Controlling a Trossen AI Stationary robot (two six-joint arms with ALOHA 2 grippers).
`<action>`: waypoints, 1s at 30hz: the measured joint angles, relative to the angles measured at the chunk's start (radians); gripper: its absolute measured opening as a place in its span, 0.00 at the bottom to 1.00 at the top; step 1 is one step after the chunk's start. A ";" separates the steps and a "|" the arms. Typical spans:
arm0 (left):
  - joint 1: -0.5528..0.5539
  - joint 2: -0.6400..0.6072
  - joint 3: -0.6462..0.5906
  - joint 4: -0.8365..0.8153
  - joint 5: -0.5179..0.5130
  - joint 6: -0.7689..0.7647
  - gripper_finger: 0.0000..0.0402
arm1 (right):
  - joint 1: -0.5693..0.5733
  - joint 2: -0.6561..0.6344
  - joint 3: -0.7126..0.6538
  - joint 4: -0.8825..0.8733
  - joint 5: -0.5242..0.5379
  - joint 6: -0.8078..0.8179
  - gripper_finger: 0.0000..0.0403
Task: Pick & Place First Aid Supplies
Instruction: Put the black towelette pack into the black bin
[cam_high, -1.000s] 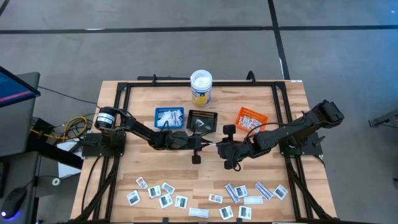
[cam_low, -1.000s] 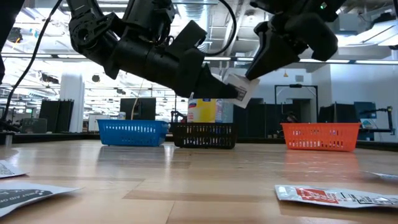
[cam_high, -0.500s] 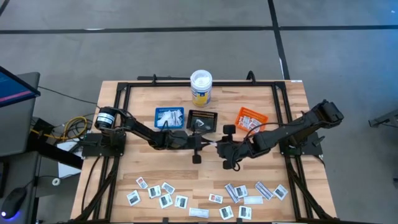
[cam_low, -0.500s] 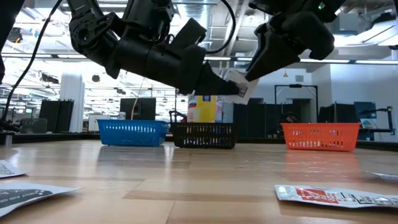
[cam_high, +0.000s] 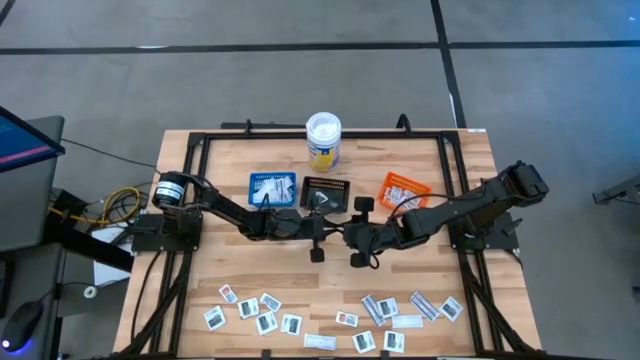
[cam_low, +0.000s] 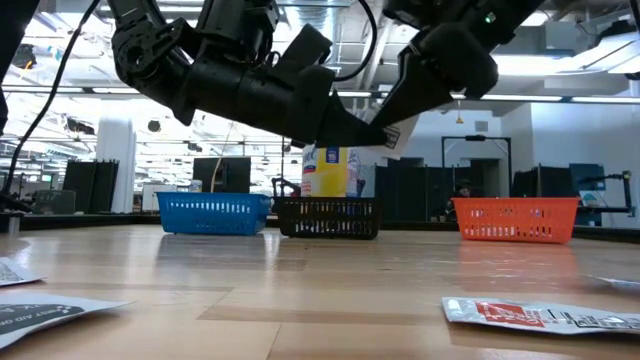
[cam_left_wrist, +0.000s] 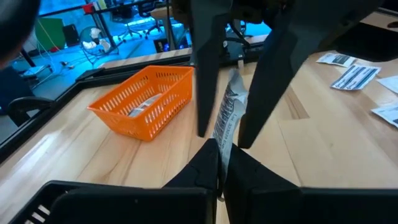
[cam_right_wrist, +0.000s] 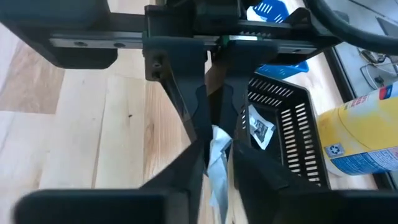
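A small white packet with dark print (cam_left_wrist: 229, 118) hangs in the air over the middle of the table, between my two grippers. It also shows in the right wrist view (cam_right_wrist: 217, 158) and the low view (cam_low: 393, 134). My left gripper (cam_high: 333, 232) is shut on it, reaching in from the table's left. My right gripper (cam_high: 348, 236) reaches in from the right and is open. Its fingers (cam_left_wrist: 208, 93) stand on either side of the packet, and I cannot tell whether they touch it. My left gripper pinches the packet's edge nearest to it (cam_left_wrist: 219, 151) between its two fingertips. The fingers come roughly level from the table's left. The packet stands on edge beyond the fingertips, lifted clear of the table.
A blue tray (cam_high: 272, 189), a black tray (cam_high: 326, 193) and an orange tray (cam_high: 404, 190) sit in a row at mid-table, each with a packet or more inside. A white-lidded yellow tub (cam_high: 324, 140) stands behind them. Several loose packets (cam_high: 255, 310) (cam_high: 400, 310) lie along the near edge.
My right gripper has gone toward the table's left, toward my left gripper, and its fingers now stand around the packet and cover most of it in the low view. The packet has stayed in my left gripper.
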 joint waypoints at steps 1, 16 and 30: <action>0.000 0.000 0.000 0.001 0.001 0.000 0.02 | 0.001 -0.002 0.000 0.000 0.001 -0.002 0.16; 0.000 0.000 0.000 -0.005 0.003 0.000 0.02 | 0.071 -0.003 0.000 -0.011 0.127 -0.095 0.07; -0.001 -0.002 0.005 0.006 0.010 0.000 0.02 | 0.133 -0.002 0.103 -0.212 0.194 -0.016 0.01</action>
